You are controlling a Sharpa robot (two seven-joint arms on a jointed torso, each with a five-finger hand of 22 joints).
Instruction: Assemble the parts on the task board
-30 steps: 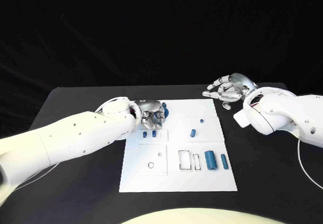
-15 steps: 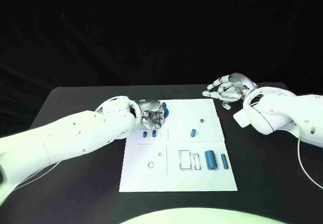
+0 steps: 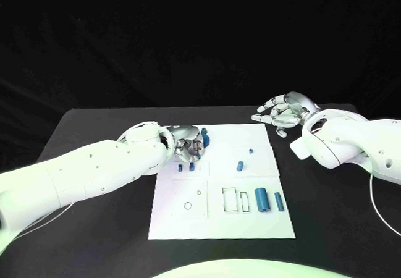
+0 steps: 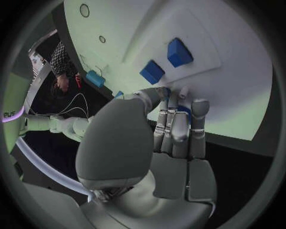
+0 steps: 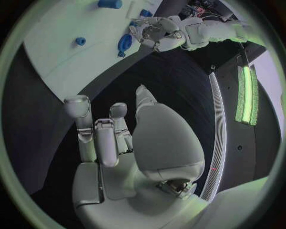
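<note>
The white task board (image 3: 222, 224) lies mid-table. My left hand (image 3: 189, 149) hovers over its far left corner, fingers closed on a small blue peg, next to a round blue part; the right wrist view shows that part (image 5: 124, 43) beside the left hand (image 5: 157, 33). In the left wrist view the fingers (image 4: 177, 129) fold over the blue piece, just short of two blue pegs (image 4: 165, 62) standing in the board. My right hand (image 3: 283, 114) hangs off the board's far right corner above the black table, fingers apart and holding nothing.
On the board lie two small pegs (image 3: 185, 167), two small blue pieces (image 3: 240, 165), a thick blue cylinder (image 3: 261, 199) and a thinner one (image 3: 279, 201). Rectangular slots (image 3: 229, 198) and round holes (image 3: 187, 206) sit in its near half.
</note>
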